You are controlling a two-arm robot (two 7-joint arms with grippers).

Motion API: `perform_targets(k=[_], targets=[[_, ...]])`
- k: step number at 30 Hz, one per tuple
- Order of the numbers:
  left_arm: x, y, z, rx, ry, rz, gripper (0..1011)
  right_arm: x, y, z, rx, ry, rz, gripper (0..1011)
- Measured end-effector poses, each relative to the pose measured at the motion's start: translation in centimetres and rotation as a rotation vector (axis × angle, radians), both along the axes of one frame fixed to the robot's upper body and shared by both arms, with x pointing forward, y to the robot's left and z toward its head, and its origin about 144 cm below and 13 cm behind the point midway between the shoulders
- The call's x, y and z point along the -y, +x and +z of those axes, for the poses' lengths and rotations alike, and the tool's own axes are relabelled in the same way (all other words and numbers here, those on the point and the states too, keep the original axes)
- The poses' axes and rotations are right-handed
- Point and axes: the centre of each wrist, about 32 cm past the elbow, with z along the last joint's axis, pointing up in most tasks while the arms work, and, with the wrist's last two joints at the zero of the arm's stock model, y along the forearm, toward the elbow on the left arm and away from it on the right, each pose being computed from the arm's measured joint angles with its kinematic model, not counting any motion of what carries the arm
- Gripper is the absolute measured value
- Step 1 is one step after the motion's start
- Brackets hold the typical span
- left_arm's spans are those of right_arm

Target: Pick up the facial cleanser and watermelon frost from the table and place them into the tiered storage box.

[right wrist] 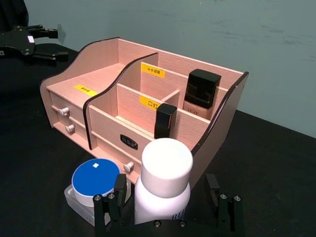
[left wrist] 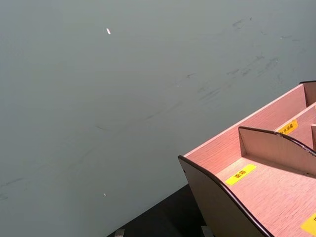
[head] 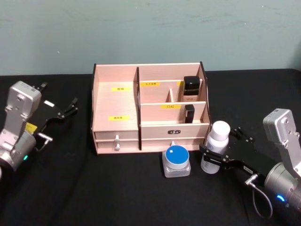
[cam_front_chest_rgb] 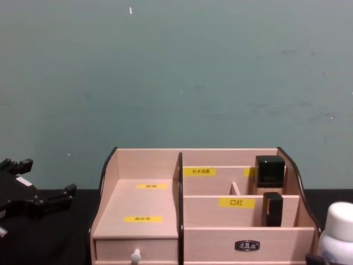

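Black worktop (head: 94,188) here; facial cleanser bottle (head: 217,136) stands just in front of the right end of the tiered storage box (head: 115,106), right hand (right wrist: 166,183) spread around it, not clenched yet; blue-lidded jar (head: 177,160) sits just beside, so 1 finger could shove it or tip the bottle imo; left hand (head: 66,109) idles released, far left; plain teal wall (head: 150,28) behind.

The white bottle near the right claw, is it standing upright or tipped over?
Upright: the white bottle stands on the black table, cap uppermost, with the right claw open around it.
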Motion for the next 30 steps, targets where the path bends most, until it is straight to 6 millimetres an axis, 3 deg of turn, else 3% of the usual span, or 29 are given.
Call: perform_targets(k=[7,17,22,30], targets=[[0.00,0.00,0.00,0.000,0.000,0.000,1001,0.03,-0.03,0.03,0.001,-0.001,0.001,1003],[0.00,0.00,0.00,0.000,0.000,0.000,1001,0.03,-0.06,0.05,0.002,0.000,0.002,791],[0.00,0.00,0.00,0.000,0.000,0.000,1001,0.03,-0.08,0.05,0.002,0.001,0.002,626],[0.00,0.00,0.00,0.000,0.000,0.000,1001,0.05,-0.08,0.06,0.003,0.000,0.002,612]])
